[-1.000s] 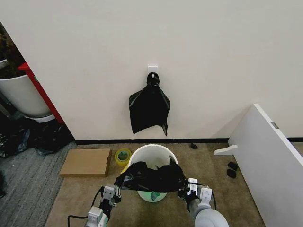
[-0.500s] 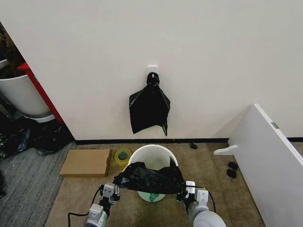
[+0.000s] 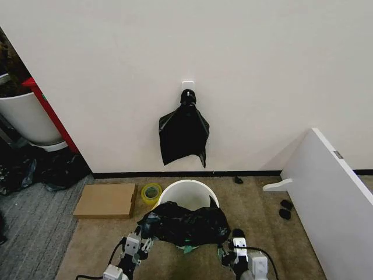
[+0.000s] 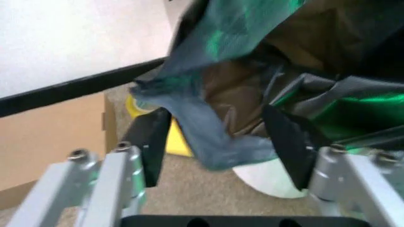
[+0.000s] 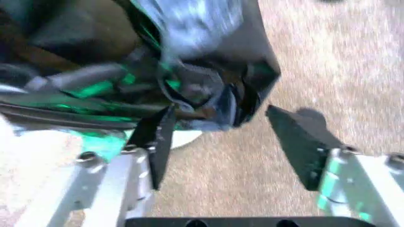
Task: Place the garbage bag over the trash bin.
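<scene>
The cream-white trash bin stands on the carpet by the wall. The black garbage bag lies crumpled over its near rim and covers the near half of its mouth. At the bag's left corner, my left gripper is open. In the left wrist view a strip of the bag hangs loose between that gripper's spread fingers. My right gripper sits low at the bag's right corner. It is open too, with the bag's edge just beyond its fingertips.
A bundle of black bags hangs from a wall hook above the bin. A cardboard sheet and a yellow tape roll lie left of it. A white board leans on the right, and a white planter stands far left.
Both grippers have opened and drawn back towards me. The bag has slumped and now spreads wider and slacker over the bin's near rim.
</scene>
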Motion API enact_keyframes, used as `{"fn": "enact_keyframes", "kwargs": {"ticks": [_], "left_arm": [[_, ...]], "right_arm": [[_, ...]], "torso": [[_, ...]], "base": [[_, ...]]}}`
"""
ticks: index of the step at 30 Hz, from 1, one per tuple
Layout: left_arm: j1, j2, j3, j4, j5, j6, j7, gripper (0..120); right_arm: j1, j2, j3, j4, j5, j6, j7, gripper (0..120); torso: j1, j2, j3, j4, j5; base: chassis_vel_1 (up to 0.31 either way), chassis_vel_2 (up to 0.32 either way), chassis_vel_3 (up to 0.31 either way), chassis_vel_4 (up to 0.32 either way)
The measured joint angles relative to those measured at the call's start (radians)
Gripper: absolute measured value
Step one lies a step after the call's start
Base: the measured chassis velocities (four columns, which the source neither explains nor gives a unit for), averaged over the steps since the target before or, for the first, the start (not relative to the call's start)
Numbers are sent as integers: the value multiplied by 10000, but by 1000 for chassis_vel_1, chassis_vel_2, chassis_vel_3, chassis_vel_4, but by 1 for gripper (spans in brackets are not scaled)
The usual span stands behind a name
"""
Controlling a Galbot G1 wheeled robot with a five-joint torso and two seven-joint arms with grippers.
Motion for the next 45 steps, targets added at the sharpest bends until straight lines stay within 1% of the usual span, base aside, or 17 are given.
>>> {"fn": "enact_keyframes", "kwargs": {"ticks": [2,4,7,9,11,18,19,20,24,28,31,32,34,35,37,38,45], "left_arm": [[238,-50,-270,-100,3,-129,12,71],[476,-199,-645,-264,-107,-436,11,81],[566,-298,-869,-393,-230,-566,8,88],[699,-375,-1219,-668,-331,-623,58,97],[825,-381,-1590,-1016,-371,-644,179,100],[912,-506,-2273,-1638,-735,-728,242,100],[887,-740,-2368,-1694,-813,-776,185,100],[887,-740,-2368,-1694,-813,-776,185,100],[920,-1219,-2402,-1644,-825,-970,156,100],[1207,-1429,-2640,-1440,-734,-1594,446,100],[1317,-1713,-2846,-1388,-533,-1872,515,100],[1336,-1776,-2876,-1388,-466,-1909,527,100],[1472,-2091,-2930,-1383,-90,-2064,591,100],[1472,-2091,-2930,-1383,-90,-2064,591,100],[1644,-2309,-2906,-1384,156,-2151,648,100],[1775,-2463,-2845,-1367,369,-2228,688,100],[2215,-2787,-2688,-1312,797,-2395,703,100]], "right_arm": [[-198,-62,9,177,-330,242,-224,63],[-429,-111,66,463,-757,624,-475,74],[-534,-129,125,700,-927,741,-537,81],[-754,-171,210,1180,-1445,719,-435,91],[-1076,-307,291,1726,-2030,652,-405,98],[-1108,-768,827,2595,-1960,582,-1357,100],[-590,-1002,1308,2626,-1220,176,-2040,100],[-590,-1002,1308,2626,-1220,176,-2040,100],[743,-1578,1969,2199,419,-558,-3226,100],[2347,-2429,2215,1412,1908,-871,-4253,100],[3868,-2941,1596,178,2575,-923,-4627,100],[4159,-2997,1453,-46,2692,-960,-4687,100],[5681,-3172,688,-1116,3251,-1250,-5015,100],[5681,-3172,688,-1116,3251,-1250,-5015,100],[6737,-3264,144,-1792,3570,-1470,-5356,100],[7595,-3320,-390,-2456,3693,-1631,-5791,100],[10015,-2970,-2280,-4665,3263,-1843,-7235,100]], "torso": [[0,0,1,0,1],[0,0,0,2,1],[0,0,0,2,0],[0,0,1,1,1],[0,0,1,1,0],[0,0,1,-3,1],[0,0,1,0,1],[0,0,1,0,1],[0,0,2,0,4],[0,0,2,2,2],[0,-1,3,2,3],[1,0,3,0,4],[1,-1,3,-1,4],[1,-1,3,-1,4],[1,-1,3,4,5],[1,-1,3,4,3],[1,-1,3,1,3]], "base": [[0,0,0,0],[0,0,0,0],[0,0,0,0],[0,0,0,0],[0,0,0,0],[0,0,0,0],[0,0,0,0],[0,0,0,0],[0,0,0,0],[0,0,0,0],[0,0,0,0],[0,0,0,0],[0,0,0,0],[0,0,0,0],[0,0,0,0],[0,0,0,0],[0,0,0,0]]}}
